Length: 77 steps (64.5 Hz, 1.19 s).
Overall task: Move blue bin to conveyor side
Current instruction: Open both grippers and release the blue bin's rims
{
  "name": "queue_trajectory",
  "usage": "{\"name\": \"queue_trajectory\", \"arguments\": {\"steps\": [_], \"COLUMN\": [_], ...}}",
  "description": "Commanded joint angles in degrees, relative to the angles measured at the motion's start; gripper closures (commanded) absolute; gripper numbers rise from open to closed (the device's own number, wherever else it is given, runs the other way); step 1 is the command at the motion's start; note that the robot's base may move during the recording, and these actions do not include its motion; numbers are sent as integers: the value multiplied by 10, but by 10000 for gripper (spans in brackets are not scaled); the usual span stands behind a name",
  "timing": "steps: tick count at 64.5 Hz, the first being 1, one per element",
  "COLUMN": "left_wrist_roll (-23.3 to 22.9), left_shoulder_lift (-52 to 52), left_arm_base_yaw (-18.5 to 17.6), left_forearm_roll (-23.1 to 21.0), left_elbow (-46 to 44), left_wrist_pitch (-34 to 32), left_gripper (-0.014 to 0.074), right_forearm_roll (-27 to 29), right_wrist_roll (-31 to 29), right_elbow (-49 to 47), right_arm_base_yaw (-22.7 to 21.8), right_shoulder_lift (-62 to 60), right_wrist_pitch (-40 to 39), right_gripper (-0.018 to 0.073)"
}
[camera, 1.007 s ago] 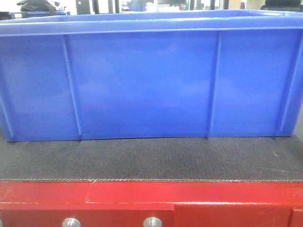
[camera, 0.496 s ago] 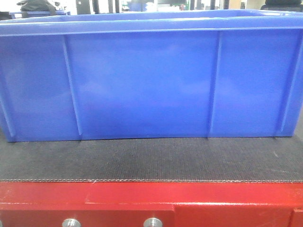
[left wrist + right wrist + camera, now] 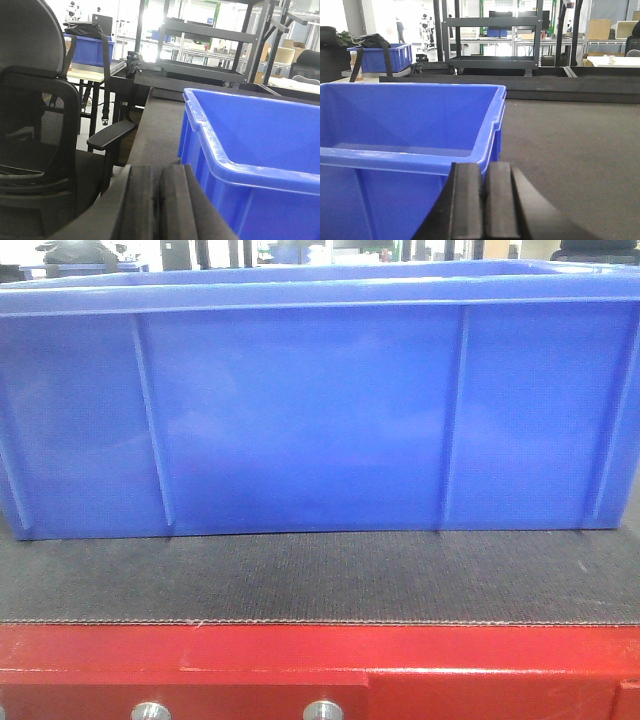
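Closest in the front view is the red frame point(image 3: 300, 660) with two round silver bolts point(image 3: 150, 710). Behind it lies the dark grey belt point(image 3: 320, 575). The blue bin point(image 3: 320, 410) stands upright on the belt, near its front edge, its long side running along that edge. The left gripper point(image 3: 160, 200) and the right gripper point(image 3: 482, 202) have their black fingers pressed together, holding nothing. An office chair point(image 3: 45, 150) stands beside the belt's left edge.

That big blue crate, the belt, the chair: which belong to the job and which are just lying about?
Job:
- large glossy blue plastic crate
- dark grey woven belt with red metal frame
- left tool and right tool, both shut beside the crate

Lying about:
- black mesh office chair
- smaller blue bin
- black metal rack
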Motion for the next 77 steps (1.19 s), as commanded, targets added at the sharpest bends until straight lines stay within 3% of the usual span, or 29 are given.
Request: {"name": "queue_trajectory", "arguments": {"steps": [1,42,60,69,77], "left_wrist_roll": [-2,-2,-2,-2,-2], "left_shoulder_lift": [-3,-3,-3,-3,-3], "left_arm_base_yaw": [2,2,2,2,2], "left_forearm_roll": [-1,-1,-1,-1,-1], "left_elbow": [-1,-1,-1,-1,-1], "left_wrist_pitch": [-15,-15,-15,-15,-16], "left_gripper": [584,584,584,584,584], "right_forearm_roll": [-2,-2,67,67,67], "right_wrist_roll": [-2,-19,-84,-84,-84], "right_elbow": [1,12,126,159,159], "right_arm_base_yaw": [0,0,-91,-96,-96], "right_shoulder_lift": [-4,-4,-35,-64,-64], "right_wrist_pitch": [-6,-14,-99,-136,-114], "right_gripper": [648,648,648,648,648]}}
